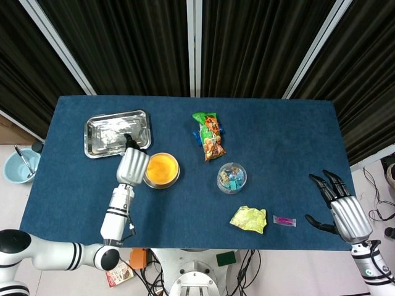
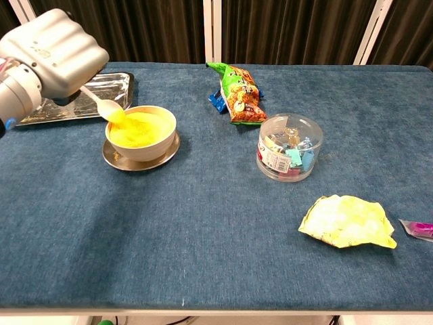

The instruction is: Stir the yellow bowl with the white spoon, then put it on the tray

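The yellow bowl point(image 1: 162, 169) point(image 2: 142, 130) sits on a small metal saucer left of the table's middle. My left hand point(image 1: 132, 165) point(image 2: 53, 51) hovers just left of the bowl, between it and the tray, gripping the white spoon point(image 2: 103, 105). The spoon's tip hangs over the bowl's left rim, coated in yellow. The metal tray point(image 1: 118, 133) point(image 2: 76, 98) lies at the back left, lined with crinkled foil. My right hand point(image 1: 341, 208) waits open at the table's front right corner, holding nothing.
A green snack bag point(image 1: 209, 135) lies behind the middle. A clear tub of clips point(image 1: 231, 177) stands right of the bowl. A crumpled yellow wrapper point(image 1: 249, 219) and a small pink packet point(image 1: 284, 220) lie near the front edge. A blue bowl point(image 1: 20, 165) sits off the table, left.
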